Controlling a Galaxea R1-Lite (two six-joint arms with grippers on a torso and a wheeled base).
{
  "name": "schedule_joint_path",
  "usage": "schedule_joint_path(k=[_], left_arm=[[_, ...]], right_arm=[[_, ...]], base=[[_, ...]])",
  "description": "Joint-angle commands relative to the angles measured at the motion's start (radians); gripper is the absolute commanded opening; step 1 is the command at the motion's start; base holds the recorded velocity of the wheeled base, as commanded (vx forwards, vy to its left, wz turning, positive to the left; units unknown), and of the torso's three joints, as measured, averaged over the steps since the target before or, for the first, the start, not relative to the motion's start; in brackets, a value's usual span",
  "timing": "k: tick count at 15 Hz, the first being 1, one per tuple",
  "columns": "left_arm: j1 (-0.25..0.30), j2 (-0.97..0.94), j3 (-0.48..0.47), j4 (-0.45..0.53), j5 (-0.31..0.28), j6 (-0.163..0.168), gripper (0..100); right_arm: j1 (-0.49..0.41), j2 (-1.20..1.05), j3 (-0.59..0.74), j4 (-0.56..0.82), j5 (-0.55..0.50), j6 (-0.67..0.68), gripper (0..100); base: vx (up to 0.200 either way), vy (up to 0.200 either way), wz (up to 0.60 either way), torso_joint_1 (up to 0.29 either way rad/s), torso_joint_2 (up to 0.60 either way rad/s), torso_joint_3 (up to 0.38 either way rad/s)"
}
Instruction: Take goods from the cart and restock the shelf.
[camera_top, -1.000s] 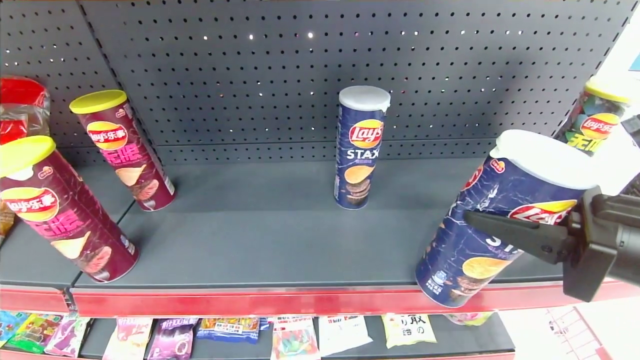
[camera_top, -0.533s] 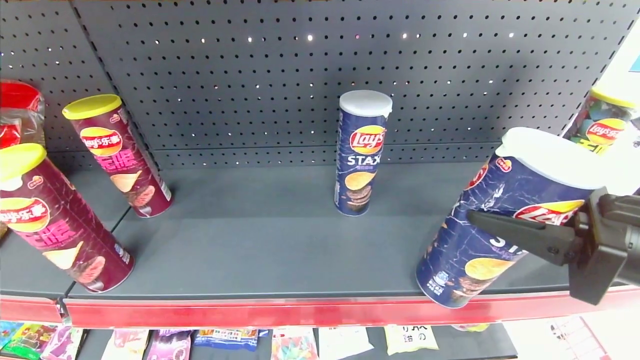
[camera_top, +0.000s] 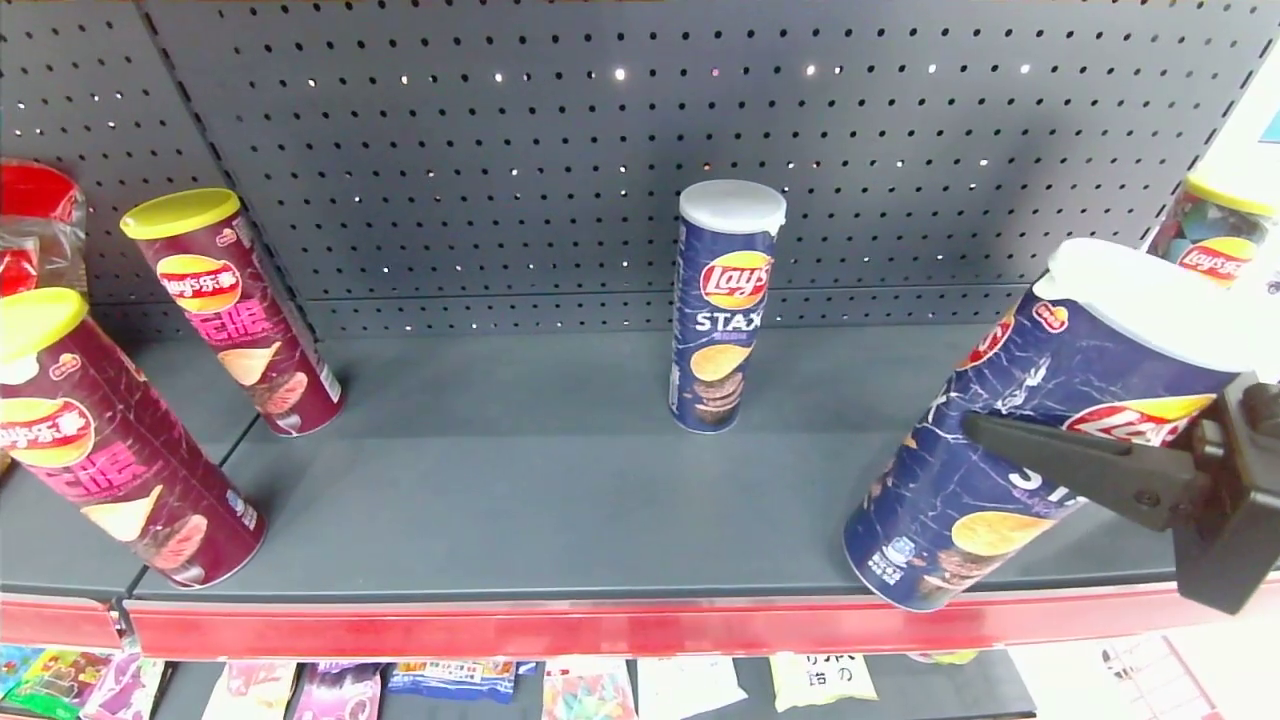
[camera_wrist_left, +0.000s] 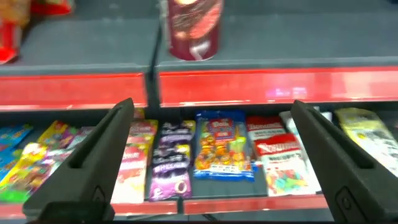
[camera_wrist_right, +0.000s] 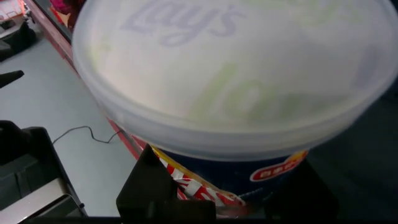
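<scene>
Restocking at the shelf (camera_top: 560, 500): my right gripper (camera_top: 1010, 425) pinches the held can (camera_top: 960, 500), a blue tube with a white lid (camera_wrist_right: 236, 68), one black finger laid across its label. The held can tilts with its lid leaning to the right. Its base sits at the red lip (camera_top: 600, 625), right of the upright can (camera_top: 722, 305) and nearer the front; whether that base touches the shelf I cannot tell. The upright can, blue with a pale lid, stands alone toward the back, close to the pegboard (camera_top: 600, 120). Well to its left, two purple cans (camera_top: 235, 310) with yellow lids stand one behind the other. Far to its right, beyond the held can, is a yellow-lidded can (camera_top: 1215, 235). My left gripper (camera_wrist_left: 208, 162) hangs lower than the upright can, below the red lip, its fingers spread wide on nothing, in front of the snack bags (camera_wrist_left: 217, 149).
</scene>
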Motion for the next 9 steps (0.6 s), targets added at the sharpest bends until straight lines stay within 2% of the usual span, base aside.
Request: schedule_joint_path(k=[1,2,3,4,5,6,7,8,9], left_arm=[[-0.017,0.316,-0.347,0.002,-0.159,-0.02,100],[-0.038,0.4,-0.442,0.004,-0.246,-0.028,100],[-0.071,0.486,-0.473,-0.002,-0.41,-0.014,100],[-0.077,0.557,-0.477,-0.002,-0.55,0.027,100],[-0.077,0.609,-0.482,-0.004,-0.613,0.049,100],[-0.08,0.759,-0.54,-0.004,-0.702,0.085,100],[-0.111,0.876,-0.6,-0.004,-0.723,0.112,100],[-0.173,0.956,-0.64,-0.005,-0.72,0.13,100],[-0.258,1.046,-0.693,-0.011,-0.719,0.132,100]], right_arm=[[-0.003,-0.012,-0.004,0.001,-0.006,-0.001,0],[0.0,-0.009,-0.002,0.001,-0.024,-0.005,0],[0.007,-0.012,0.0,0.001,-0.052,-0.006,0],[0.011,-0.014,-0.002,0.001,-0.052,-0.006,0],[0.011,-0.014,-0.002,-0.001,-0.053,-0.006,0],[0.009,-0.011,0.0,-0.002,-0.055,-0.006,0],[0.009,-0.014,0.009,-0.002,-0.055,-0.005,0],[0.009,-0.014,0.013,-0.002,-0.055,-0.005,0],[0.009,-0.009,0.018,-0.002,-0.055,-0.005,0]], base=[[0.0,0.0,0.0,0.0,0.0,0.0],[0.0,0.0,0.0,0.0,0.0,0.0],[0.0,0.0,0.0,0.0,0.0,0.0],[0.0,0.0,0.0,0.0,0.0,0.0],[0.0,0.0,0.0,0.0,0.0,0.0],[0.0,0.0,0.0,0.0,0.0,0.0],[0.0,0.0,0.0,0.0,0.0,0.0],[0.0,0.0,0.0,0.0,0.0,0.0],[0.0,0.0,0.0,0.0,0.0,0.0]])
